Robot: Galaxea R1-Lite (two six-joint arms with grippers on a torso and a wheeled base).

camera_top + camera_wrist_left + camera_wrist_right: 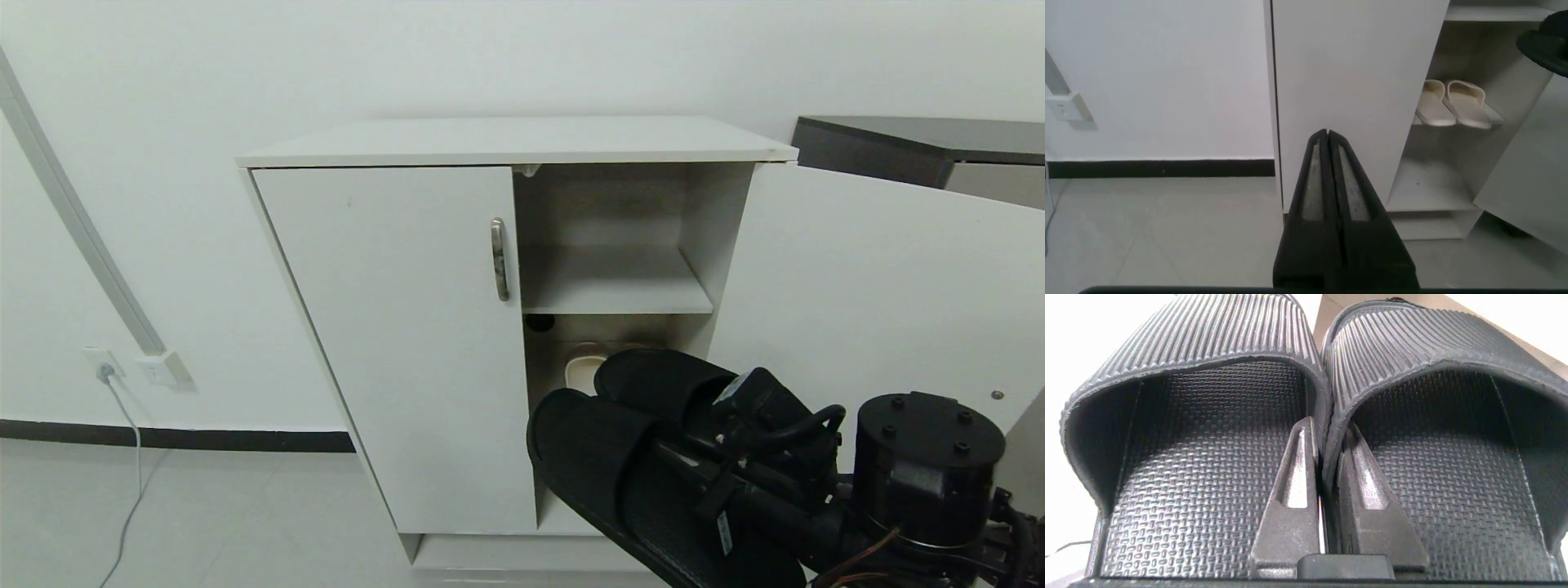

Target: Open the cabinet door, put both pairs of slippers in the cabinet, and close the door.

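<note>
White wall stands behind a white cabinet on a pale floor. Its left door is shut, and the right door is swung wide open to the right. I can see inside the right half. One pair, the beige slippers, already lies side by side on a shelf under the top shelf. The bottom board is below them.

My right gripper holds the black slippers. Its two fingers pinch the inner walls of both shoes together, so the pair hangs as one. The pair is near me, in front of the open half and not inside yet. My left gripper is pressed closed with nothing in it, low down and to the left, facing the shut door.

I think I am on the step of putting the second pair in. Next I need to push the black pair forward through the opening onto the bottom board or the top shelf, keep it flat, and miss the door edge. Then I let go, pull back and swing the right door shut.
</note>
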